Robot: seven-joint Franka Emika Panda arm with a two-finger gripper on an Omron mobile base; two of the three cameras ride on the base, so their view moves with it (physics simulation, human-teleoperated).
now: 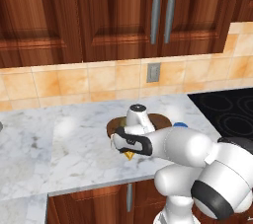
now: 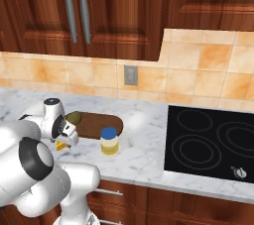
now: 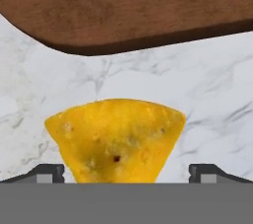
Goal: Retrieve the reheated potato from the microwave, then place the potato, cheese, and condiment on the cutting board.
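Hand view: claw (image 3: 126,171) spread wide, dark tips either side of the bright yellow cheese wedge (image 3: 116,139) on the white marble worktop (image 3: 212,94). Beside the cheese lies the dark brown wooden cutting board (image 3: 123,8); an olive-brown potato (image 2: 74,117) sits on it, a pale yellow condiment bottle (image 2: 109,142) just beside it.

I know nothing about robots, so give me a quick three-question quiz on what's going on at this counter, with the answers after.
1. True or false: the potato already lies on the cutting board.
2. What does the pincer hover over? A) the condiment B) the cheese C) the stove
3. Fill in: the cheese lies on the marble ___, beside the board, not on it.

Key:
1. True; it sits at the board's left end in the right base view.
2. B; the yellow wedge sits between the open fingertips.
3. counter
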